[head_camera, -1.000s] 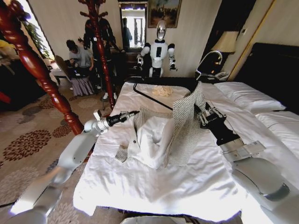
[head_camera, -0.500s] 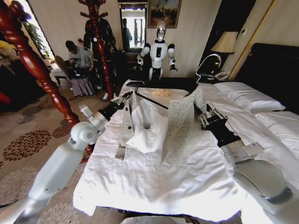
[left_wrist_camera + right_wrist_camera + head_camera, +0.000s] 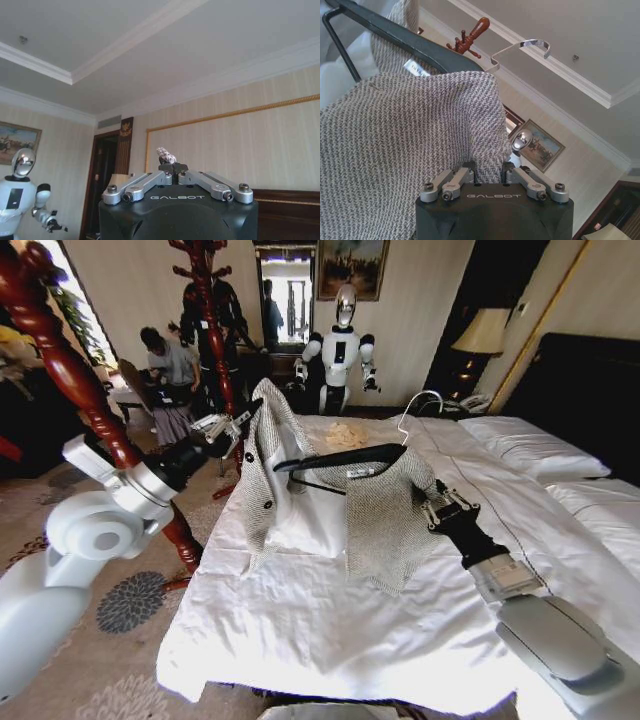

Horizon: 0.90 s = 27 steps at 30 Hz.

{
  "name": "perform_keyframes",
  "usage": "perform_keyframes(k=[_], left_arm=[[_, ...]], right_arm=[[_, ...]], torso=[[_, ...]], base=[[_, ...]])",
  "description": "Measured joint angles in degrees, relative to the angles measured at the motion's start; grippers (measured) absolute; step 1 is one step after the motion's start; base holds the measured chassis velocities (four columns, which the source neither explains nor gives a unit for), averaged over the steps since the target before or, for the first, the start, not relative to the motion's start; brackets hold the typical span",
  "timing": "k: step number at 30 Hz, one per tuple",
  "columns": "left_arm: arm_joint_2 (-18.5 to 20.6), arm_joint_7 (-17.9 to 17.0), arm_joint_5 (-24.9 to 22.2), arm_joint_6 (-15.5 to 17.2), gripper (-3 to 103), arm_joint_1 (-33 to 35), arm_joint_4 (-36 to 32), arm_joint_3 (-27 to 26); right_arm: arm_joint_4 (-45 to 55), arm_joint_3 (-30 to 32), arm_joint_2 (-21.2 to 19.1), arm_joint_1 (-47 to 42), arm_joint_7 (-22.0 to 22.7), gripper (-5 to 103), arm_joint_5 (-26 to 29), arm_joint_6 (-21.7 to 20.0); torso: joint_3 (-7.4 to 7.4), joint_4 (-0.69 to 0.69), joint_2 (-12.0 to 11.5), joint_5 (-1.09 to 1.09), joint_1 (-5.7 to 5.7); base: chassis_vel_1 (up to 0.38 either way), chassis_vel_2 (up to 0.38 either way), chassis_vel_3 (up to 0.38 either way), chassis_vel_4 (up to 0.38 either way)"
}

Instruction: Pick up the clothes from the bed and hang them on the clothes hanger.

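Daylight from the left window, glaring; wide-angle bending at edges.

"GALBOT" stands in white on the left gripper (image 3: 171, 167) housing (likewise the right gripper (image 3: 490, 172)).

Your grey-beige speckled knit jacket (image 3: 385, 510) held up above bed (image 3: 330, 640), spread open, white lining facing you, one shoulder raised high toward bed's left edge. Black hanger (image 3: 345, 457) tilted inside collar, silver hook (image 3: 415, 405) upward. Bed: white duvet, rumpled beneath.

Cream top (image 3: 347, 435) on white bed (image 3: 330, 630)
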Motion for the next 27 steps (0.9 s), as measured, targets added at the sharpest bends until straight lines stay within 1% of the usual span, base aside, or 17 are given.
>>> perform_keyframes(k=[2, 4, 6, 7, 9, 10, 11, 13, 14, 16, 17, 19, 20, 24, 27], left_arm=[[1.82, 0.31, -2.78, -0.03, 1, -0.10, -1.51, -2.12], [2.90, 0.88, -4.13, -0.04, 1, -0.06, -2.86, -3.11], [3.35, 1.28, -4.51, -0.04, 1, 0.12, -3.54, -3.47], [3.88, 2.31, -4.67, -0.04, 1, 0.69, -4.99, -3.70], [4.07, 3.41, -3.97, -0.02, 1, 1.28, -6.58, -2.78], [4.07, 3.41, -3.97, -0.02, 1, 1.28, -6.58, -2.78], [4.07, 3.77, -3.24, -0.01, 1, 1.39, -7.01, -2.03], [3.63, 5.15, 0.28, 0.10, 1, 1.64, -8.20, 1.58], [3.63, 5.15, 0.28, 0.10, 1, 1.64, -8.20, 1.58], [2.77, 6.30, 4.10, 0.58, 1, 2.67, -8.89, 4.51], [2.49, 6.89, 5.34, 0.79, 1, 3.21, -9.01, 5.28], [2.30, 7.27, 6.10, 0.95, 1, 3.55, -9.03, 5.72], [1.83, 8.10, 7.82, 1.19, 1, 4.23, -8.93, 6.57], [1.39, 8.50, 8.59, 1.37, 1, 4.40, -8.06, 6.92], [1.78, 8.48, 7.72, 1.38, 1, 3.06, -7.22, 6.58]], right_arm=[[-0.78, -0.41, -0.12, -0.56, -0.38, 23, -2.17, -0.65], [-1.49, -0.77, -0.14, -0.64, -0.41, 23, -3.53, -1.28], [-1.92, -1.01, -0.14, -0.62, -0.41, 23, -4.10, -1.62], [-2.47, -1.44, -0.18, -0.41, -0.41, 23, -4.47, -2.01], [-2.67, -1.87, -0.36, 0.04, -0.41, 23, -4.30, -2.21], [-2.67, -1.87, -0.36, 0.04, -0.41, 23, -4.30, -2.21], [-2.67, -2.00, -0.44, 0.20, -0.41, 23, -4.12, -2.21], [-2.14, -2.51, -0.73, 0.74, -0.41, 23, -2.50, -2.21], [-2.14, -2.51, -0.73, 0.74, -0.41, 23, -2.50, -2.21], [-1.09, -2.82, -0.93, 0.91, -0.42, 23, -1.10, -1.71], [-0.75, -2.93, -0.99, 0.91, -0.54, 23, -0.68, -1.30], [-0.54, -2.98, -1.01, 0.91, -0.66, 23, -0.47, -1.11], [0.18, -3.18, -1.02, 0.88, -1.03, 23, 0.14, -0.52], [0.44, -3.56, -0.81, 0.87, -1.99, 23, 0.26, 0.67], [-0.79, -3.80, -0.59, 1.16, -3.11, 23, -1.88, 1.82]], torso=[[0.00, 0.00, 0.00, 0.00, 0.00], [0.00, 0.01, 0.00, 0.01, 0.00], [0.00, 0.01, 0.00, 0.01, 0.00], [0.00, 0.00, 0.00, 0.02, 0.00], [0.00, 0.01, 0.00, 0.02, 0.00], [0.00, 0.01, 0.00, 0.02, 0.00], [0.00, 0.01, 0.00, 0.01, 0.00], [0.00, 0.00, 0.00, 0.01, 0.00], [0.00, 0.00, 0.00, 0.01, 0.00], [0.00, 0.00, 0.00, 0.01, 0.00], [0.00, 0.00, 0.00, 0.01, 0.00], [0.00, 0.00, 0.00, 0.01, 0.00], [0.00, 0.01, 0.00, -0.01, 0.00], [0.00, 0.01, 0.00, 0.00, 0.00], [0.00, 0.01, 0.00, 0.00, 0.00]], base=[[0.000, 0.000, 0.000, 0.000], [0.000, 0.000, 0.000, 0.000], [0.000, 0.000, 0.000, 0.000], [0.000, 0.000, 0.000, 0.000], [0.000, 0.000, 0.000, 0.000], [0.000, 0.000, 0.000, 0.000], [0.000, 0.000, 0.000, 0.000], [0.000, 0.000, 0.000, 0.000], [0.000, 0.000, 0.000, 0.000], [0.000, 0.000, 0.000, 0.000], [0.000, 0.000, 0.000, 0.000], [0.000, 0.000, 0.000, 0.000], [0.000, 0.000, 0.000, 0.000], [0.000, 0.000, 0.000, 0.000], [0.000, 0.000, 0.000, 0.000]])
